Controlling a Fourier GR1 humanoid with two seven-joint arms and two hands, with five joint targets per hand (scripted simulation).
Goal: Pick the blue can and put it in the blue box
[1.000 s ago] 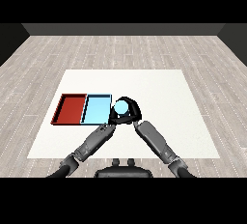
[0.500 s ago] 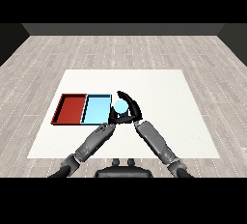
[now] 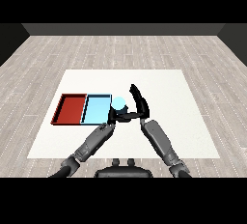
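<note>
Blue can [image 3: 119, 104]: upright, just beside right edge of the light blue tray [image 3: 96, 108], not yet inside; 1 s ago it sat wrapped in the right robot hand.
Right robot hand [image 3: 139, 101]: fingers now straight, spread up and away from can; holds nothing; was curled round it earlier.
Left robot hand [image 3: 114, 116]: close under can, touching or nearly so; fingers hidden, cannot tell state.
Red tray [image 3: 70, 108]: left of blue one, touching it, on the white worktop [image 3: 183, 102].
Meaning: can appears let go short of the tray; prob. needs re-grasp or nudge leftward.
</note>
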